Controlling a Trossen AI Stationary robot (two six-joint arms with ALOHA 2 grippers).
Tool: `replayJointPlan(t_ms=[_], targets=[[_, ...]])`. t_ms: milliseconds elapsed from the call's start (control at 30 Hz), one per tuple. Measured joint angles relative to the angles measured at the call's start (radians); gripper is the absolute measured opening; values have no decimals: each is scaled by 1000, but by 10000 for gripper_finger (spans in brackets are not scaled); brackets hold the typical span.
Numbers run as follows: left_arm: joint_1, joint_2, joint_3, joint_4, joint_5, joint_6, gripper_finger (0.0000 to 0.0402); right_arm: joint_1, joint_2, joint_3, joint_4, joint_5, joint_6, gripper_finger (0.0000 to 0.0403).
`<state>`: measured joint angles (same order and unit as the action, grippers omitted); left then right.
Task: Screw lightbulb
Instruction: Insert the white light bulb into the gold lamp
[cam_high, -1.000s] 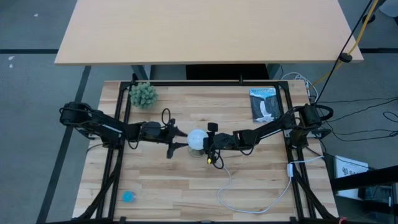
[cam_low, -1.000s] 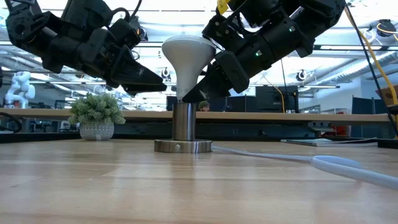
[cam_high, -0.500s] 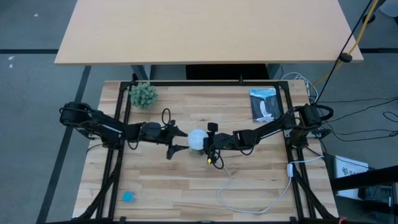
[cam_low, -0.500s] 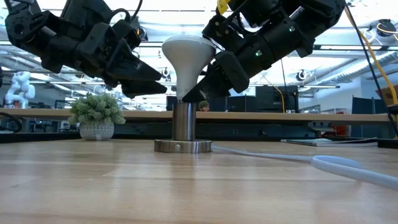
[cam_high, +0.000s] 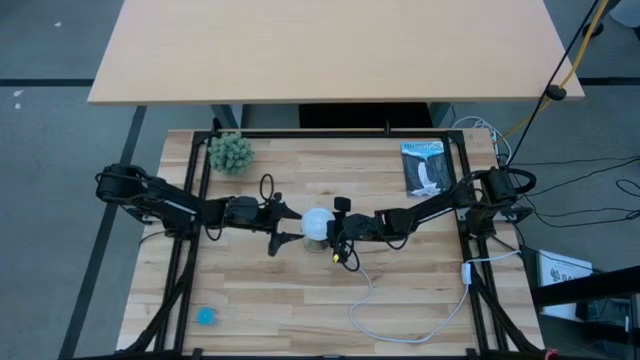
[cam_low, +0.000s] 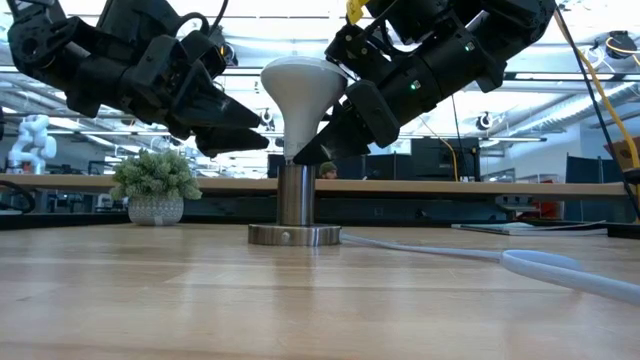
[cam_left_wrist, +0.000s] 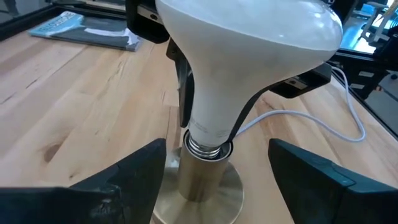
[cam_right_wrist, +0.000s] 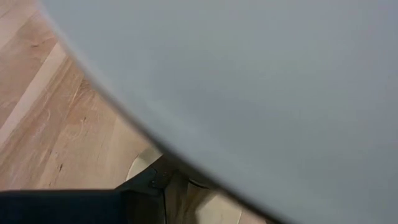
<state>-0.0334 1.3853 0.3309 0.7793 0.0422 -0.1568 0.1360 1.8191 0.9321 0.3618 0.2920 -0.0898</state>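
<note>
Left gripper (cam_low: 262, 138) has just spread its fingers: a second ago they sat part open beside the bulb's neck, since half a second ago they stand wide apart, unchanged since. In the left wrist view the two dark fingers (cam_left_wrist: 134, 177) flank the socket's stem with clear gaps on both sides, touching nothing. So left arm has let go and is free to re-grip or back off

Lightbulb (cam_low: 300, 95) stands upright with its screw base in the metal socket (cam_low: 295, 215) at mid-table, same spot as before; a few threads (cam_left_wrist: 208, 148) show above the socket's lip, so it looks seated but probably not fully screwed down

Right gripper (cam_low: 305, 150) hasn't moved, fingers pinching the bulb's narrow neck just above the socket; its wrist view is filled by white glass (cam_right_wrist: 249, 81) with one dark finger (cam_right_wrist: 81, 205) at the edge. Seems the right claw steadies the bulb while left resets for another turn

White cord (cam_high: 365, 300) runs off the socket toward the table's near-right; potted plant (cam_high: 231, 152) and booklet (cam_high: 424, 167) far off, untouched
</note>
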Motion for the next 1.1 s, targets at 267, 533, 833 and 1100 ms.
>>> replayJointPlan(t_ms=[267, 533, 833, 1100], targets=[[0, 0, 0, 60, -2, 6, 289, 0, 0, 0, 0, 0, 0, 153], [-6, 0, 0, 79, -2, 0, 289, 0, 0, 0, 0, 0, 0, 153], [-52, 51, 0, 127, -15, 93, 289, 0, 0, -2, 9, -1, -1, 153], [-75, 247, 0, 392, -42, 160, 289, 0, 0, -2, 11, 0, 0, 153]])
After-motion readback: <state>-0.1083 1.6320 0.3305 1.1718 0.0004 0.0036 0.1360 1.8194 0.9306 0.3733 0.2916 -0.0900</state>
